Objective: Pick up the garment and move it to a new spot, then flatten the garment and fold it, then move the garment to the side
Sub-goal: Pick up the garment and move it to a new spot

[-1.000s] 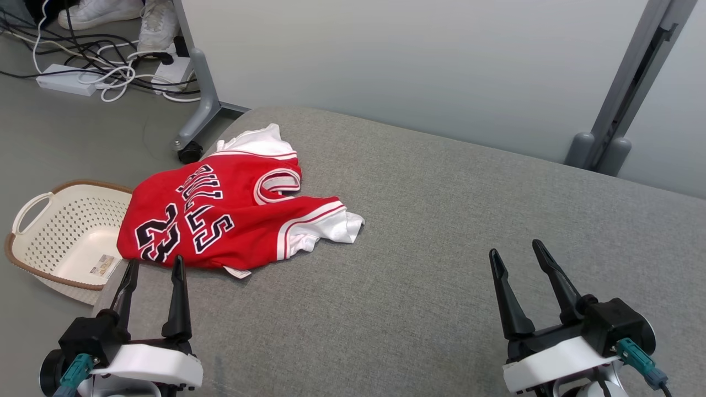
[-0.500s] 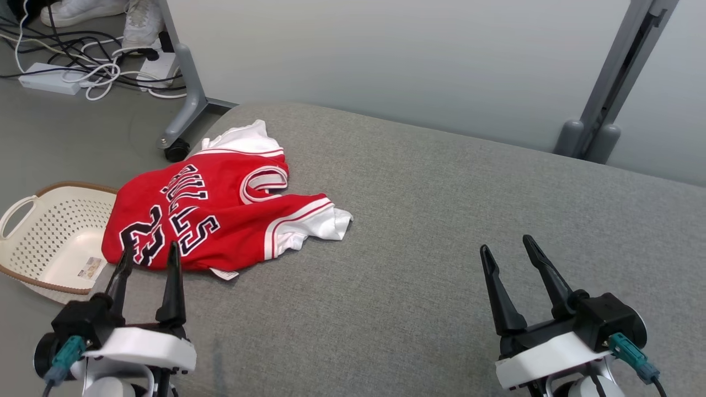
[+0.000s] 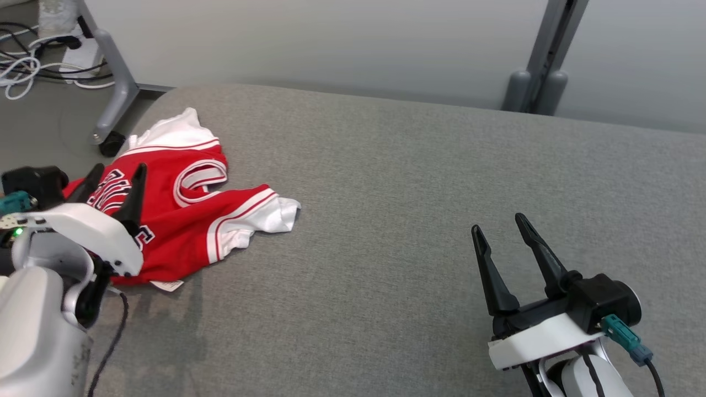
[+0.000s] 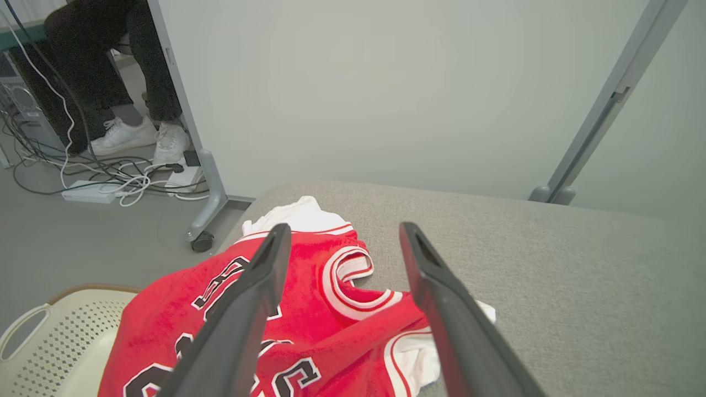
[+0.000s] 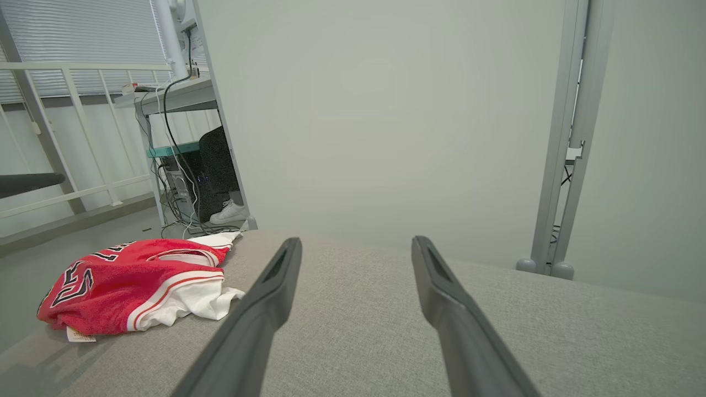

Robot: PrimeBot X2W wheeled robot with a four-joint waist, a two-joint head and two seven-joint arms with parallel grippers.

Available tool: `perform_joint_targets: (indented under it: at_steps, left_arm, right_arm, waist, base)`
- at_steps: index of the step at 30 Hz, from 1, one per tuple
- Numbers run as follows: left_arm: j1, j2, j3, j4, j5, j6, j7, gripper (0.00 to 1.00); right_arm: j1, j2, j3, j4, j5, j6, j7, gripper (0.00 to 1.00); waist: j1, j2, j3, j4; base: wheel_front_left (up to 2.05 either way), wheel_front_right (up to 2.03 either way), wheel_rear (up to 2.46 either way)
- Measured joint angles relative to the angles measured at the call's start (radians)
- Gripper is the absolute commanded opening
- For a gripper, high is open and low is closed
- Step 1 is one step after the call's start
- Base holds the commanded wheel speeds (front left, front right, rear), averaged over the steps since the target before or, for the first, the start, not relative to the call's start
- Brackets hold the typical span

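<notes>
My left tool (image 3: 120, 168) is open over the red garment (image 3: 187, 220), so I should go down slowly and pinch a fold.

The right gripper (image 5: 356, 241) has its fingers wide apart over grey upholstery (image 5: 358, 309); a crumpled red jersey (image 5: 110, 292) lies at left

The left gripper (image 3: 120, 168) and right gripper (image 3: 496, 221) each have two long, tapering black fingers (image 3: 540, 248) on a black block, seated in a glossy white shell. A teal connector (image 3: 620, 333) with a dark lead plugs into the right one's side. The left forearm (image 3: 38, 331) is pale silver-grey, with a small green light (image 3: 17, 232) and a thin black cable (image 3: 113, 344) beside it
</notes>
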Motion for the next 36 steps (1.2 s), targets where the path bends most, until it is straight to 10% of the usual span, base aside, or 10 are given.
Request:
perform_joint_targets:
  at_steps: [32, 36]
  left_arm:
    - [-0.220, 0.333, -0.481, 0.235, -0.655, 0.000, 0.625, 1.00]
    - [-0.228, 0.353, -0.510, 0.252, -0.657, 0.000, 0.596, 0.57]
  right_arm:
    - [-0.104, 0.000, 0.015, -0.048, 0.003, 0.000, 0.000, 1.00]
    - [-0.108, 0.000, 0.017, -0.049, 0.005, 0.000, 0.000, 1.00]
  waist:
    - [0.0000, 0.0000, 0.213, -0.270]
    - [0.0000, 0.0000, 0.217, -0.276]
  base:
    - [0.00, 0.00, 0.00]
    - [0.00, 0.00, 0.00]
